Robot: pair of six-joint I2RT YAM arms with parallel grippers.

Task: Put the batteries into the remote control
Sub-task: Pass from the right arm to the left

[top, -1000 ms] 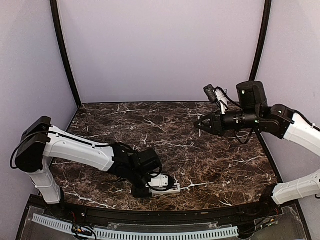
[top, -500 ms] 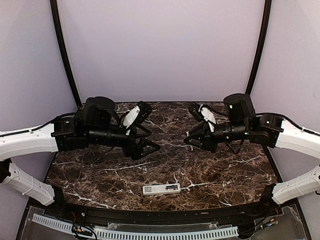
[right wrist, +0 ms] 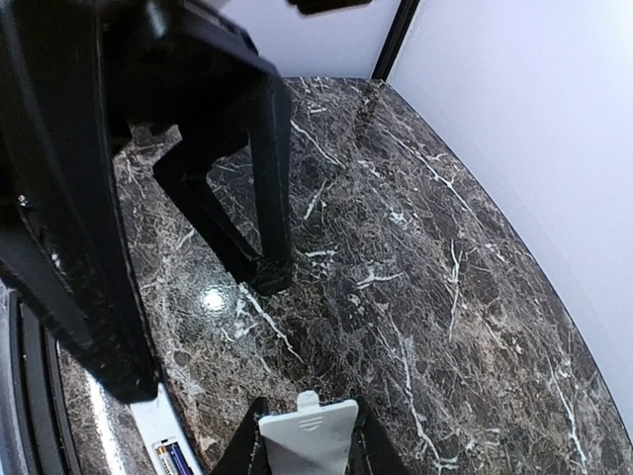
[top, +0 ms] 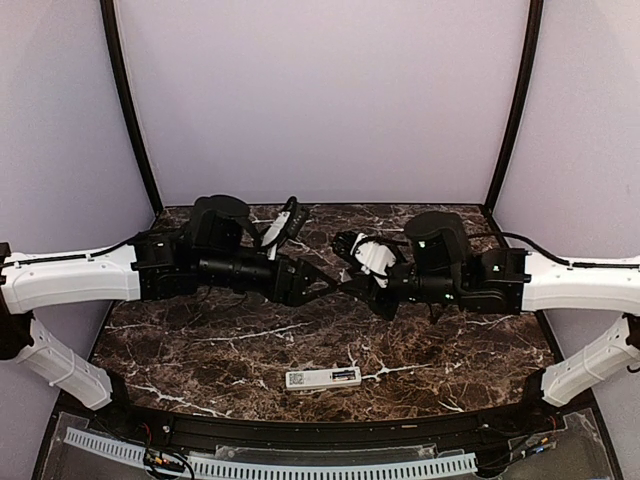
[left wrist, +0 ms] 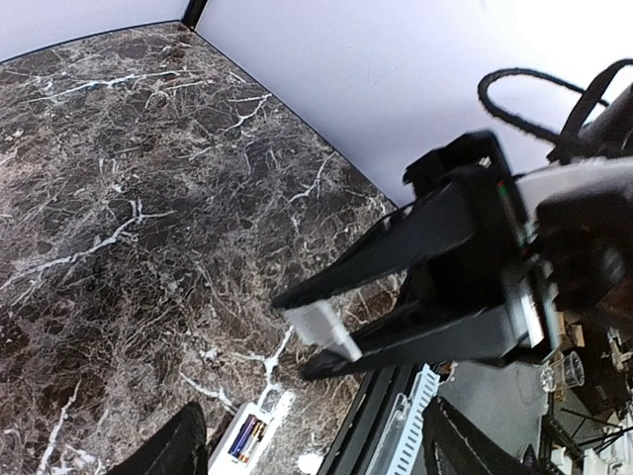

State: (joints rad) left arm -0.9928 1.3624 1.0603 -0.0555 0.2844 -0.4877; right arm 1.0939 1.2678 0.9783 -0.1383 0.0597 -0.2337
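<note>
Left gripper [top: 325,281], jaws spread and empty, has risen off the remote control [top: 322,378], which lies at the table's [top: 450,345] 6 o'clock edge with batteries [left wrist: 247,438] seated. At centre it meets the right gripper [top: 355,283], clamped on the battery cover [right wrist: 308,432]. Closing up likely comes next.

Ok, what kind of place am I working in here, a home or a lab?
Most likely a lab test cell, not a home: plain lilac walls box in a marble-patterned table, two robot arms stand at its near edge, and a slotted cable duct runs along the front.
</note>
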